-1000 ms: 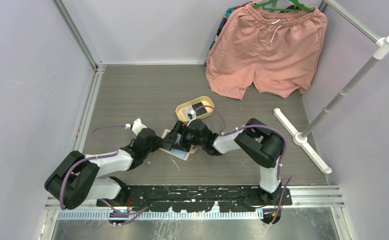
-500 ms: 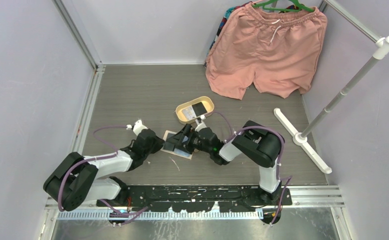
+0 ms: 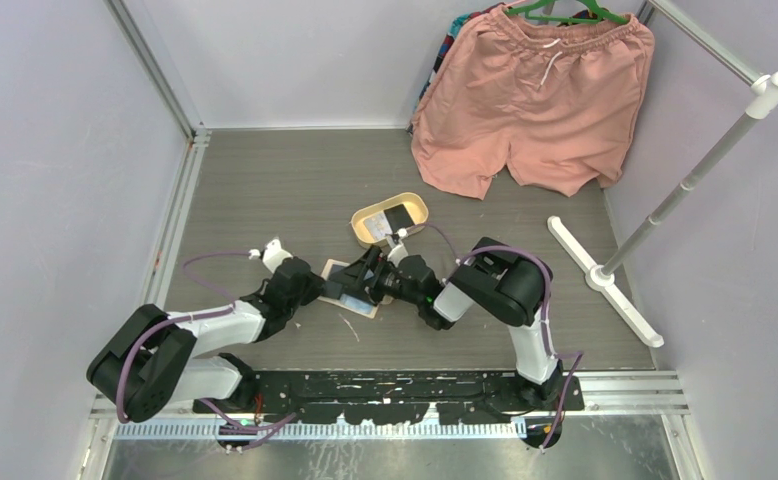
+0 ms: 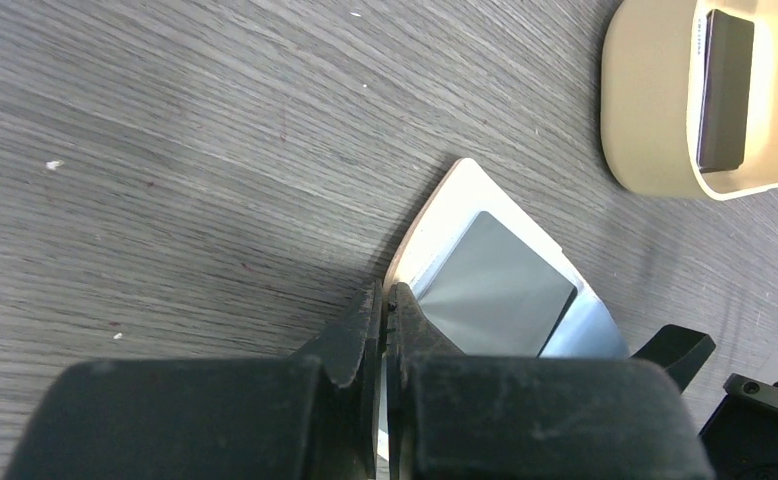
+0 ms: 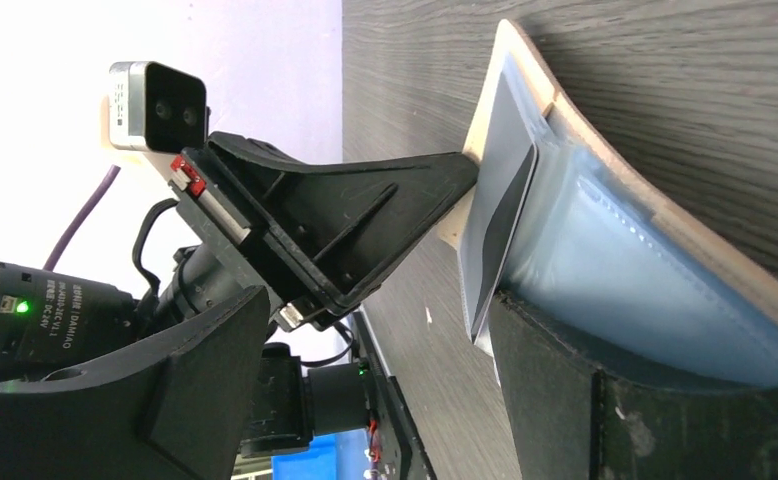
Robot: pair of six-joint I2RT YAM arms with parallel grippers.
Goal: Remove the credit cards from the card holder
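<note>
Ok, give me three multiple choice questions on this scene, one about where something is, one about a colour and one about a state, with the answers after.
1. The black card lies:
A) inside the cream tray
B) beside the cream tray
C) under the cream tray

2. The hanging shorts are:
A) green
B) salmon pink
C) black

3. The left pincer is:
A) wide open
B) shut on the wallet's edge
C) shut on nothing

Answers:
1 A, the card sits within the tray's wall.
2 B, the cloth shows pink in the top view.
3 B, both fingers clamp the tan edge in the left wrist view.
</note>
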